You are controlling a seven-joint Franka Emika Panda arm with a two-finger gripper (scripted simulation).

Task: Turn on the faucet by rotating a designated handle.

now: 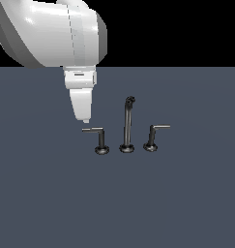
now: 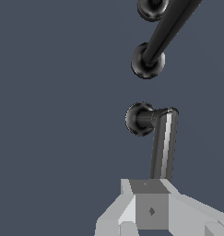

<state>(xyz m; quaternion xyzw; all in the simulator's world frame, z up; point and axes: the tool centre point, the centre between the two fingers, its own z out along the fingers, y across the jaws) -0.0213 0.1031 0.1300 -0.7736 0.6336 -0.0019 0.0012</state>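
The faucet is a dark glossy three-piece set on the grey floor. Its tall spout (image 1: 127, 123) with a hooked tip stands in the middle. The handle (image 1: 102, 140) is on the exterior view's left, with an upright post and its arm pointing left. The twin handle (image 1: 152, 138) has a leaning post and its arm pointing right. My white gripper (image 1: 84, 118) hangs point down just above the free end of the handle's arm. In the wrist view the handle's arm (image 2: 164, 143) runs from its round base to my gripper (image 2: 149, 185), whose jaws look closed together and hold nothing. The spout (image 2: 166, 30) and twin handle base (image 2: 151, 8) lie beyond.
The flat grey floor (image 1: 186, 203) spreads around the faucet, with a black background behind it. My large white arm link (image 1: 51, 34) fills the upper part of the exterior view's left.
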